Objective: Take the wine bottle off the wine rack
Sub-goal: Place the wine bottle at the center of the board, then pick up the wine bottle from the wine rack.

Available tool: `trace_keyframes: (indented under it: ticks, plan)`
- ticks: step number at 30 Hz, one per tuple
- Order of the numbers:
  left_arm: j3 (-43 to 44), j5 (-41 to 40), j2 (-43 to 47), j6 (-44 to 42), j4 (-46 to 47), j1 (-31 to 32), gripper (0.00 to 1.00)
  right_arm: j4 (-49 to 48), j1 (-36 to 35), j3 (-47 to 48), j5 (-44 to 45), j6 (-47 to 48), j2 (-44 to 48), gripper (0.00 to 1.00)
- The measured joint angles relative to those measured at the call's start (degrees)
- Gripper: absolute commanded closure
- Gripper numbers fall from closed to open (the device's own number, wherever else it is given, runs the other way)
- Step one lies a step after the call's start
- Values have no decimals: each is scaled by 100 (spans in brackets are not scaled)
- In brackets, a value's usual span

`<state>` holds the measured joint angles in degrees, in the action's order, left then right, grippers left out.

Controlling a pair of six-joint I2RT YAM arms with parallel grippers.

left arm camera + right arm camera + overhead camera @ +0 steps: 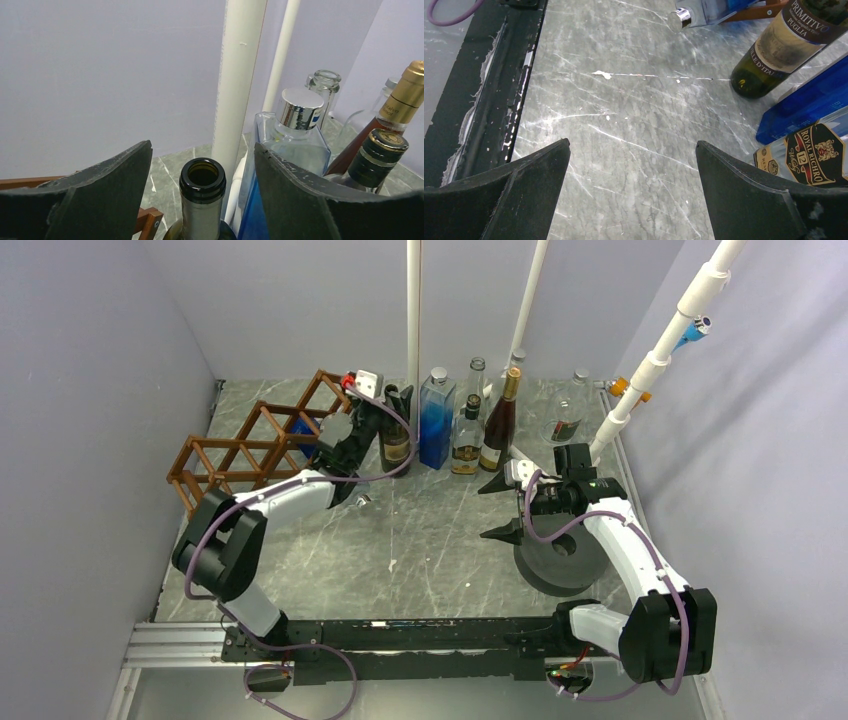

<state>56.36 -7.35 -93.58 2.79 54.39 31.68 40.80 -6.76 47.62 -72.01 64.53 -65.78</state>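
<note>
A: We've got the wine bottle (396, 443) upright on the table (420, 550), off the wine rack (250, 445) and just beside the blue bottle (436, 422).
B: And our left gripper (202, 147)?
A: Its jaws stand apart either side of the neck, not touching it. Our right gripper (633, 144) gapes wide over the table, holding nothing.

Grey marbled table (420, 540); on it wine rack (250, 445), upright wine bottle (397, 448), blue bottle (436, 422), dark round block (562, 560)
</note>
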Motion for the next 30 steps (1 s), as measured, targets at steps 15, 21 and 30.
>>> trace_keyframes:
  ticks: [15, 21, 30]
  plan:
    - [-4, 275, 938, 470, -1196, 0, 4, 17, 0, 0, 2, 4, 0, 1]
    - [-4, 424, 1237, 710, -1781, 0, 0, 20, 0, 0, 2, 9, 0, 1]
    - [-4, 549, 1725, 970, -2588, 0, 1, 31, 22, 0, 4, 28, 0, 1]
